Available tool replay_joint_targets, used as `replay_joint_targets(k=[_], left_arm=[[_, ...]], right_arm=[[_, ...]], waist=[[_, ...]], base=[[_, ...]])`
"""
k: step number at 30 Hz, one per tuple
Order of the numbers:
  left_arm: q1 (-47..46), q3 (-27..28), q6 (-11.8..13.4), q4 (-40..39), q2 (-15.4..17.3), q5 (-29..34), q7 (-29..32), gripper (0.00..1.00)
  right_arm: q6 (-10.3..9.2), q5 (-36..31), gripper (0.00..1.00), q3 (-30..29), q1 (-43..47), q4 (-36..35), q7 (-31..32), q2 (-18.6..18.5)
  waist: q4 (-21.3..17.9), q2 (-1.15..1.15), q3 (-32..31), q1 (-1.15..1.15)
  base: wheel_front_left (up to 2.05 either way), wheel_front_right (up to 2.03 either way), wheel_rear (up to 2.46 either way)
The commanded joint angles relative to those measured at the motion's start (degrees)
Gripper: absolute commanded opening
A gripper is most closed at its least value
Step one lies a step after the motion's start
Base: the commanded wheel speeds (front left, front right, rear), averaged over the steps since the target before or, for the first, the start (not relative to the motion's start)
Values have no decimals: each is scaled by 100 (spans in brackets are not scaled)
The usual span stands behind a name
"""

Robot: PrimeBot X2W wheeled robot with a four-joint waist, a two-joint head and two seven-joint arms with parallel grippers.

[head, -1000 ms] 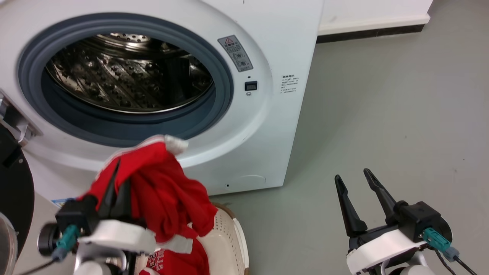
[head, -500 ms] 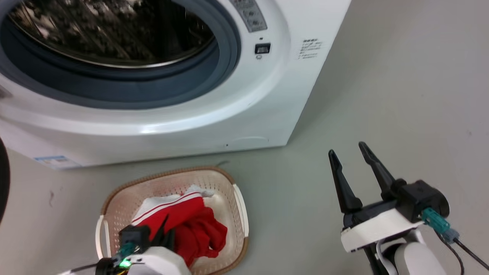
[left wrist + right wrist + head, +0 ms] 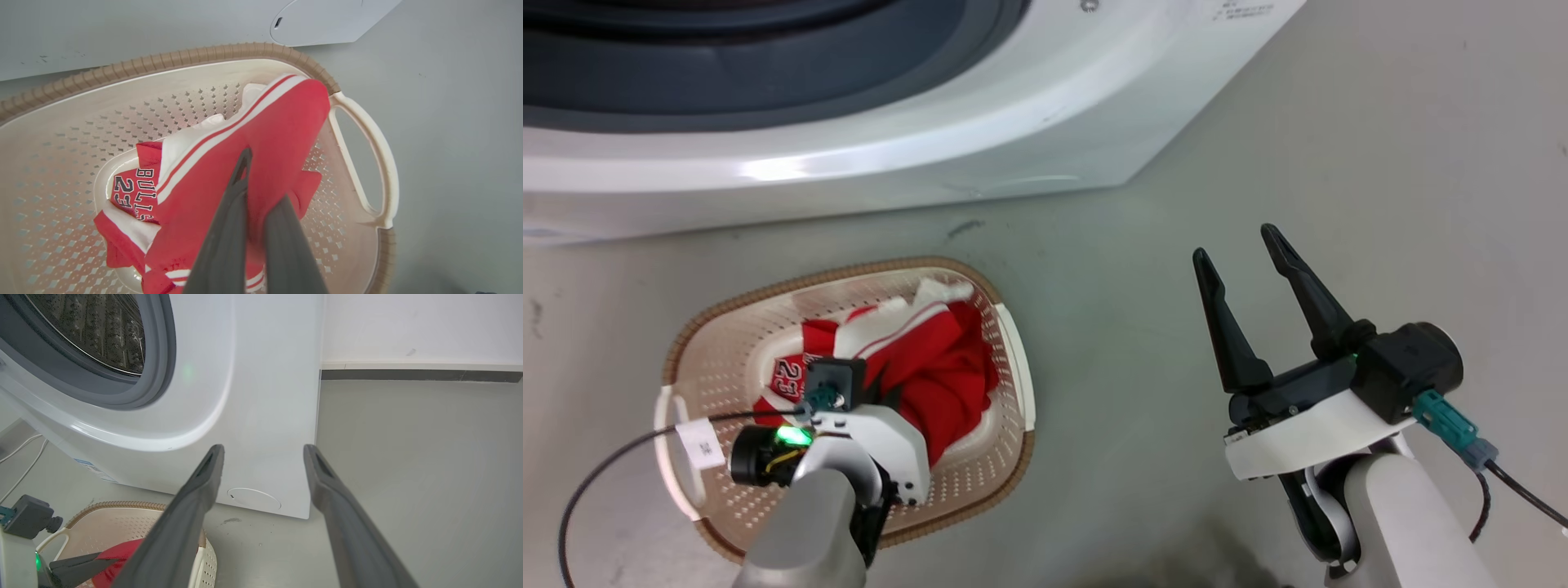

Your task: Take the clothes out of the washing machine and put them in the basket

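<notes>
The left gripper [image 3: 261, 179] reaches down into the basket [image 3: 768, 287], its fingers clamped on a fold of the clothes [image 3: 269, 118], with red fabric and white stripes bunched between and over them. The rest of the clothes lie on the basket's bottom, one piece showing the number 23. The basket stands on the floor [image 3: 1339, 163] just in front of the washing machine [image 3: 931, 163]. The right gripper [image 3: 1235, 245] hovers above the floor to the basket's right, fingers spread apart, holding nothing
</notes>
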Motion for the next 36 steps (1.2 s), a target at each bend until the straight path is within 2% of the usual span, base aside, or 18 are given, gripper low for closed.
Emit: replay_joint_targets(k=[1, 13, 14, 15, 16, 17, 18, 23, 28, 36], left_arm=[[-210, 7, 46, 193, 63, 46, -33, 0], [-846, 352, 180, 1090, 242, -186, -44, 0], [-853, 373, 184, 1143, 239, -206, -44, 10], [-851, 379, 169, 1209, 234, -222, -44, 28], [-851, 381, 146, 1244, 231, -236, -44, 40], [-862, 380, 122, 1239, 219, -239, -44, 95], [-864, 374, 98, 1190, 204, -230, -45, 100], [-625, 406, 52, 952, 74, -257, -40, 100], [-105, 532, 31, 427, -124, -305, -40, 100], [744, 864, 218, -594, -244, -323, -40, 100]], right_arm=[[-4, 63, 100, 47, -140, 36, -58, 4], [-4, 220, 100, 222, -397, 216, -225, 3], [-4, 225, 100, 229, -407, 234, -232, 4], [-4, 228, 100, 227, -415, 250, -240, 4], [-4, 228, 100, 216, -417, 270, -245, 4], [-4, 221, 100, 196, -420, 299, -246, 3], [-4, 204, 100, 175, -424, 329, -249, 4], [-4, 97, 100, 79, -355, 463, -251, 2], [-4, -78, 100, -153, -107, 661, -248, 0], [-4, -217, 100, -468, 334, 674, -81, 0]], waist=[[-211, 0, 378, -1], [-557, 0, 891, -1], [-561, 0, 891, -1], [-560, 0, 879, -1], [-549, 0, 854, -1], [-528, 0, 810, -1], [-497, 0, 754, -1], [-302, 0, 339, -1], [28, 0, -580, -1], [352, 0, -1621, -1]], base=[[0, 0, 0], [0, 0, 0], [0, 0, 0], [0, 0, 0], [0, 0, 0], [0, 0, 0], [0, 0, 0], [0, 0, 0], [0, 0, 0], [0, 0, 0]])
